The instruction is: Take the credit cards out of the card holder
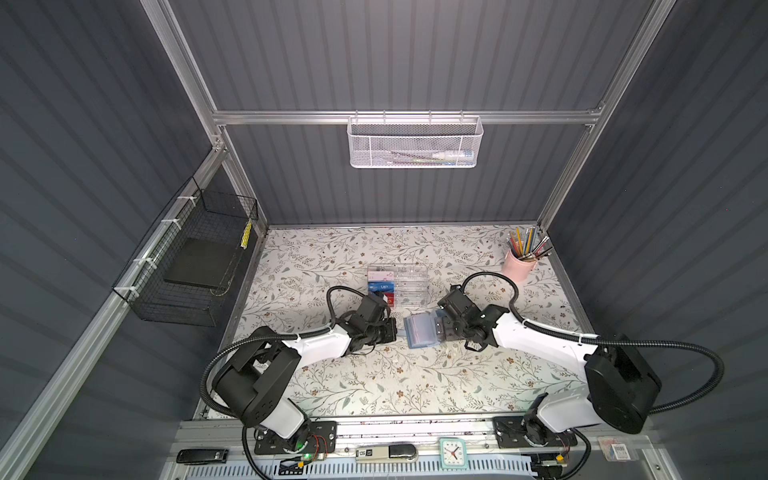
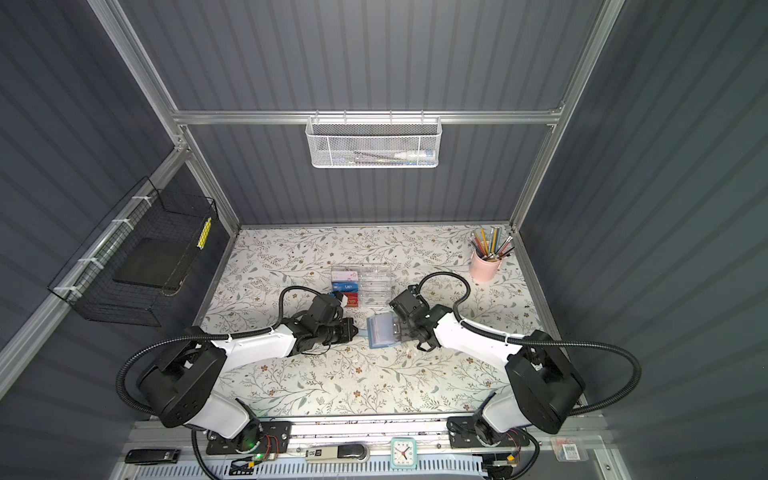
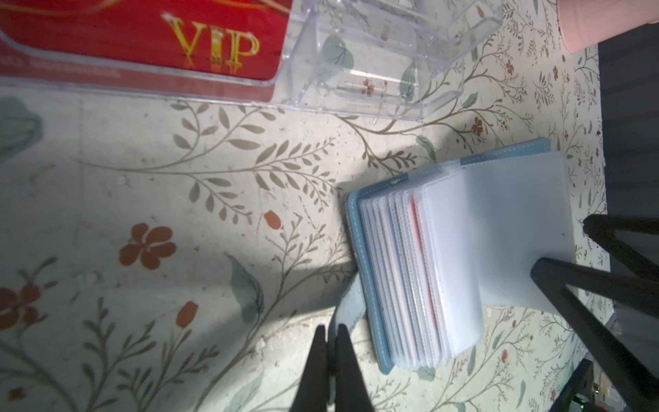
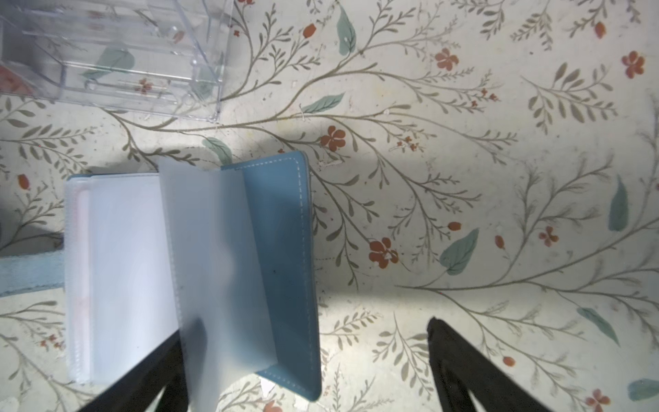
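We see the card holder [image 1: 422, 330] lying open at centre frame in both top views. Left gripper [image 3: 331, 331] has its jaws together at the strap (hold unclear). Right gripper [image 4: 303, 331] has its jaws wide apart, one finger under a lifted sleeve. One blue credit card [image 1: 381, 286] lies in the clear box [image 1: 411, 286].

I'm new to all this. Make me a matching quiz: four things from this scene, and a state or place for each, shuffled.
Things:
1. left gripper
2. right gripper
3. card holder
4. VIP card

States or places:
a. in the clear box
b. jaws apart
c. jaws together
d. lying spread open

Pairs: 1-c, 2-b, 3-d, 4-a
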Controlling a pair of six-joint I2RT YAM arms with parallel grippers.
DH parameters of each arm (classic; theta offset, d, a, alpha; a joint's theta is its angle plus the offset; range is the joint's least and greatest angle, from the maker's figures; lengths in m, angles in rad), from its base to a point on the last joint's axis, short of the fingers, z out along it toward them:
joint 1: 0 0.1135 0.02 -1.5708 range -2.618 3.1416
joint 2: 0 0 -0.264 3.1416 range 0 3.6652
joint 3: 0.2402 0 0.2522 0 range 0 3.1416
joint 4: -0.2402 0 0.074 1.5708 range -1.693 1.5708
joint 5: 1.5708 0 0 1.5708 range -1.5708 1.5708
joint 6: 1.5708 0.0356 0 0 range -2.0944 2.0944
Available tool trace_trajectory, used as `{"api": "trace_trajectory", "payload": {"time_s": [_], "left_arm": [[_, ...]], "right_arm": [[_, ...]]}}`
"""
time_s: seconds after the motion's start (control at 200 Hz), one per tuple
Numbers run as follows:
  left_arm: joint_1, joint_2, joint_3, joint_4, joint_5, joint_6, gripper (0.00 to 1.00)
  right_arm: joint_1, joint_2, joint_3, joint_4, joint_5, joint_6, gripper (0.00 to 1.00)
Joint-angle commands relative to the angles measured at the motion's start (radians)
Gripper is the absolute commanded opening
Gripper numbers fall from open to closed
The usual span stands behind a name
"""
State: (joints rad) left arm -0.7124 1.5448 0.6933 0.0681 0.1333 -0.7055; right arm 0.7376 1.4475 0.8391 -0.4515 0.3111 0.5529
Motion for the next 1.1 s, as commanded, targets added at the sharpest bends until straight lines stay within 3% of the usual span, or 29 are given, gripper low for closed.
{"api": "trace_trajectory", "payload": {"time_s": [0.0,0.215,0.48,1.096], "left_arm": [[0.007,-0.009,-0.008,-0.001,0.012,0.021,0.00],[0.007,-0.018,-0.009,-0.008,0.005,0.024,0.00],[0.007,-0.015,-0.011,-0.002,0.011,0.026,0.00],[0.019,-0.042,-0.029,-0.008,0.009,0.029,0.00]], "right_arm": [[0.005,0.026,0.031,-0.018,-0.015,-0.008,0.97],[0.020,0.046,0.072,-0.036,0.001,-0.017,0.96],[0.087,0.129,0.197,-0.122,0.101,-0.042,0.95],[0.163,0.206,0.278,-0.097,0.049,-0.037,0.91]]}}
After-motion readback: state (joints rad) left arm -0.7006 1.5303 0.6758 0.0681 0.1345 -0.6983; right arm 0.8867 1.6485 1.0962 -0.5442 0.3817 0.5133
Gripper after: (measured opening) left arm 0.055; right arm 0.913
